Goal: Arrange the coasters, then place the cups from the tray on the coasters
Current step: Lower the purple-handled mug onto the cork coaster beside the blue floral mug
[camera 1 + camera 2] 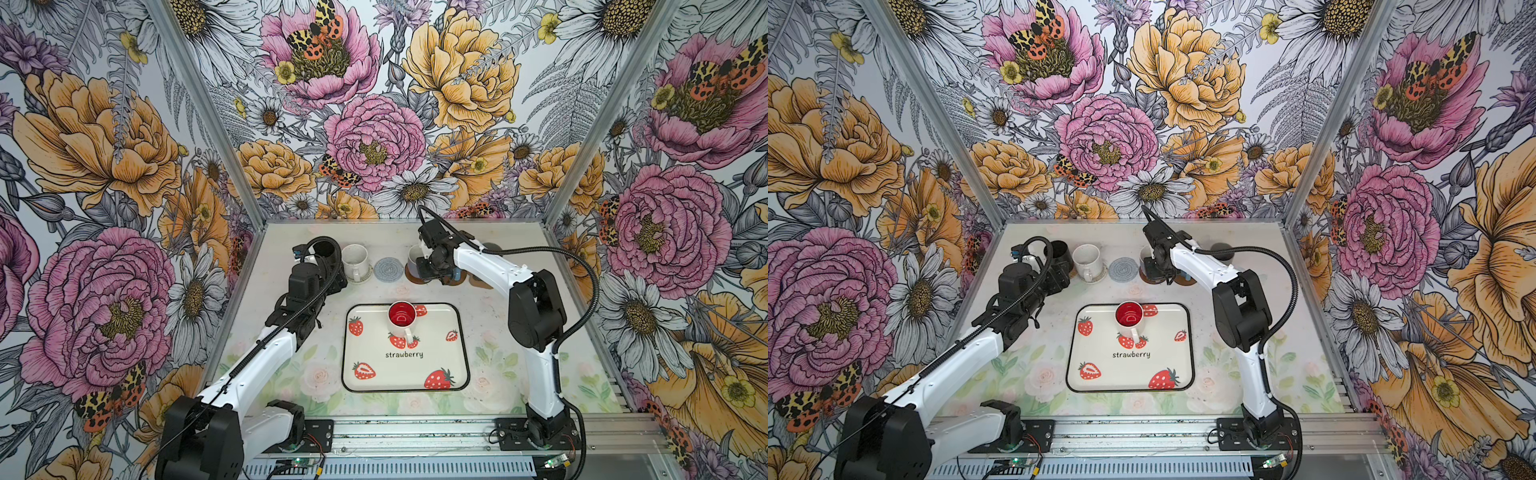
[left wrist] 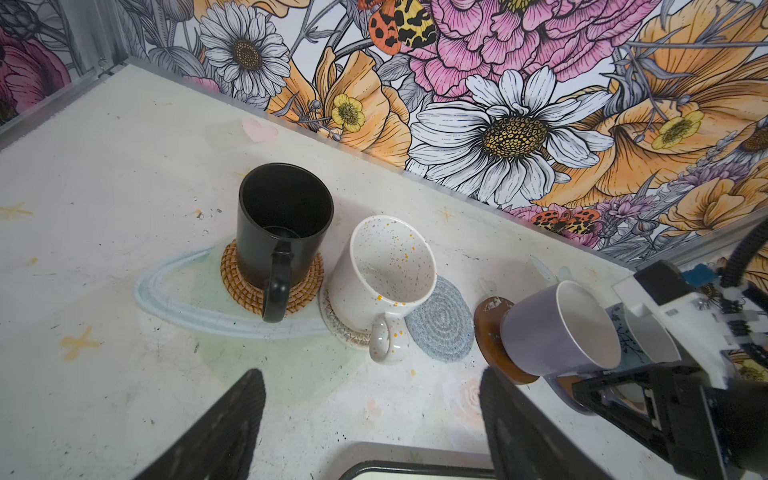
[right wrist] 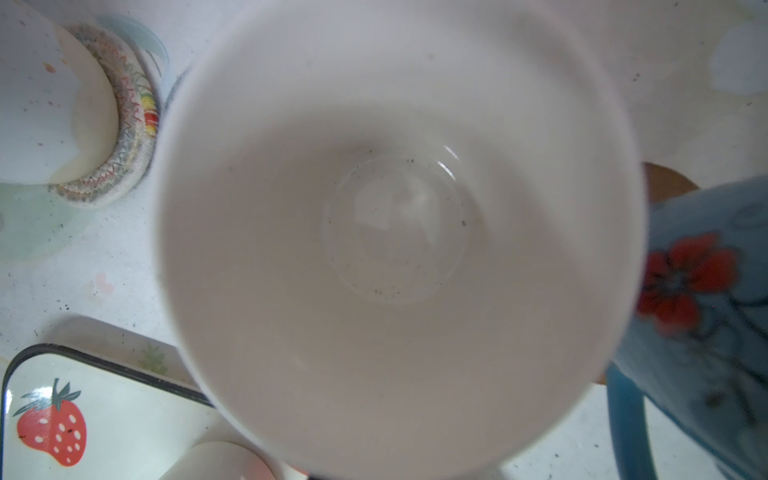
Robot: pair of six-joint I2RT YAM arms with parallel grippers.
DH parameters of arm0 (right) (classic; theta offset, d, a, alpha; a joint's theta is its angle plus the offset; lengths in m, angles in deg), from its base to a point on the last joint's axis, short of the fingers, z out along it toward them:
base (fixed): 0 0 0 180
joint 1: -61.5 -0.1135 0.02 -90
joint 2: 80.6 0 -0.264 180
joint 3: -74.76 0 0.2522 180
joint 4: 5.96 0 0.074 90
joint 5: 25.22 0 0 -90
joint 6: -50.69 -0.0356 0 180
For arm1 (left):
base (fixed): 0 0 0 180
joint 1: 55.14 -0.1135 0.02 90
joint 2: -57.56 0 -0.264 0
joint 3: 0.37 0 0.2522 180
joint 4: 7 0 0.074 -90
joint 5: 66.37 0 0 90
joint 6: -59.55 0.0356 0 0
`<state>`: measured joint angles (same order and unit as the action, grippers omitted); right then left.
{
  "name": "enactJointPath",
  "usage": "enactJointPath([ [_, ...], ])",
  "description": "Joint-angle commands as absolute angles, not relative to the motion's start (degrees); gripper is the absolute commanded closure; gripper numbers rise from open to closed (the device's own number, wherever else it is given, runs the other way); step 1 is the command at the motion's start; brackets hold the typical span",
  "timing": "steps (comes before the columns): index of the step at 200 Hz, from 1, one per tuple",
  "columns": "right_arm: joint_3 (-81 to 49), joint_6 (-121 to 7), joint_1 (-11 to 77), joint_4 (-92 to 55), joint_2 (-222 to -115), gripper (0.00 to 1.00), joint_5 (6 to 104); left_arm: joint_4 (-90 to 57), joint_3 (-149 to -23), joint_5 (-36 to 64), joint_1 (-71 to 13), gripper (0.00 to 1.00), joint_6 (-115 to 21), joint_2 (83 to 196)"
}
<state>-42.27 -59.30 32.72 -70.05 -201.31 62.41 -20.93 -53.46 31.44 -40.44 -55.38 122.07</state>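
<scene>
Cream strawberry tray (image 1: 415, 374) lies nearest, mid-surface (image 1: 490, 299). White mug with red inside (image 1: 402, 318) stands upright at its far edge, handle toward the near side. Left hand (image 2: 370, 386) hovers over the surface, fingers spread, released. Far row, left to right:
- Black mug (image 2: 282, 224) on rattan coaster (image 2: 232, 270).
- Speckled white mug (image 2: 382, 266) on cream woven coaster (image 2: 336, 328).
- Grey-blue woven coaster (image 2: 440, 328).
- Lilac mug (image 2: 552, 332) over brown coaster (image 2: 488, 328), contact unclear, right hand (image 1: 428, 271) clenched on it.
- Light blue flowered mug (image 3: 706, 299) just beside.
</scene>
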Motion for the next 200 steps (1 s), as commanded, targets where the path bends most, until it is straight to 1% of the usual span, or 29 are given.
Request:
enactJointPath([
  [1,-45.8,-58.7,33.2,-67.3,-201.6,1.00,61.9,-21.3,-54.9,31.4,-41.2,0.18,-53.9,121.4],
  [200,-48.3,-58.3,33.7,-69.1,-203.7,1.00,62.5,-22.3,-55.1,32.1,-41.3,0.18,-52.9,121.0],
])
